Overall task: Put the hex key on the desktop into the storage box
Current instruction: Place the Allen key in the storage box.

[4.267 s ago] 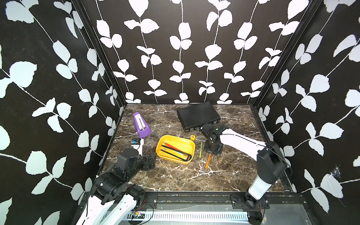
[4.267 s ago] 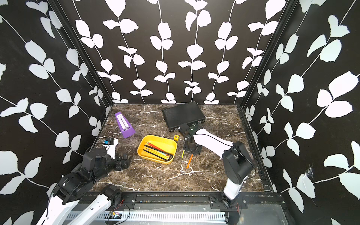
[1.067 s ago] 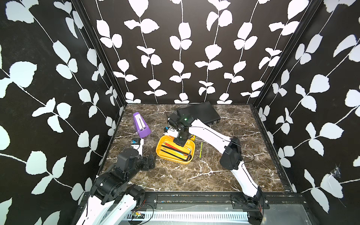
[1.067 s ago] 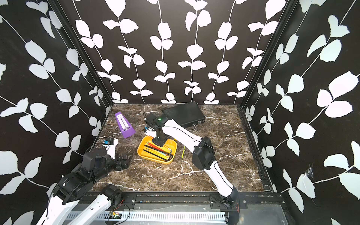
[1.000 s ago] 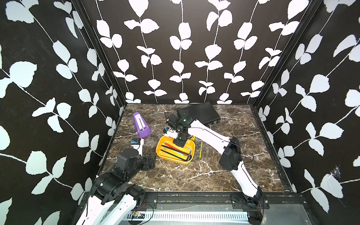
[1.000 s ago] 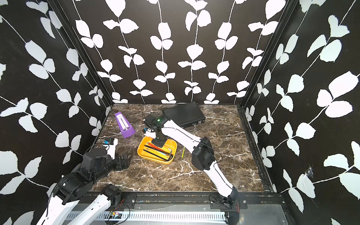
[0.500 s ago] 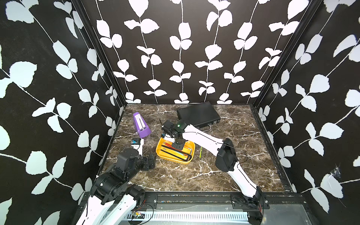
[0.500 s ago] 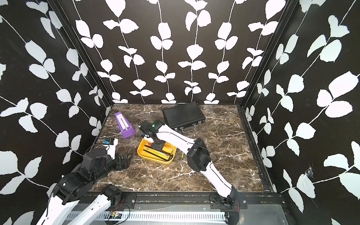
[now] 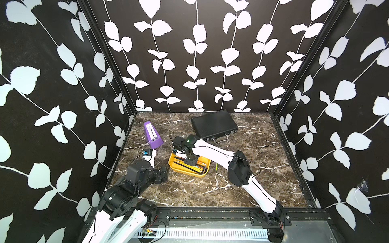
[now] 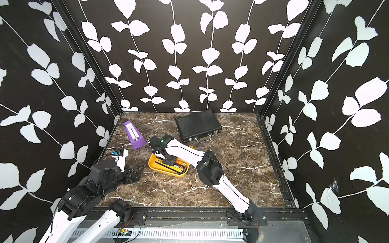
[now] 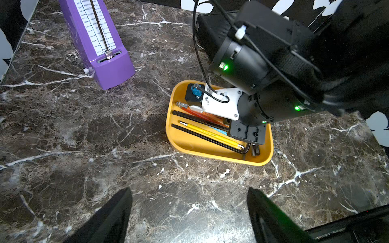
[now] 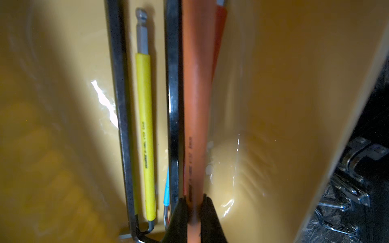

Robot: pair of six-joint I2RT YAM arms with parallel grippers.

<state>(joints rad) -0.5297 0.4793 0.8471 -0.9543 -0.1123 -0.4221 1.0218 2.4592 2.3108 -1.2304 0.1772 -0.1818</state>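
Right gripper [image 12: 194, 210] moved over the box [image 11: 210, 152], pinching an orange key [image 12: 194, 105].
Marble desk [image 9: 252, 151], leafy walls [image 9: 210, 84]; metronome [image 9: 153, 135], case [image 9: 213, 124] and green key [image 9: 216, 166] nearby; left gripper [image 11: 189, 208] spread.

The storage box [image 12: 92, 52] is smooth, glossy yellow plastic with white glints. The orange-sleeved hex key [image 12: 194, 105] and yellow-sleeved hex key [image 12: 145, 126] have matt plastic sleeves, and the yellow one ends in bare grey metal. The black hex keys [image 12: 121, 105] are dark, faintly shiny metal. The desktop [image 11: 84, 136] looks like polished veined marble. The metronome [image 11: 109, 69] is glossy purple plastic. The black case [image 10: 197, 123] is ribbed, with bright chromed latches [image 12: 355, 168].
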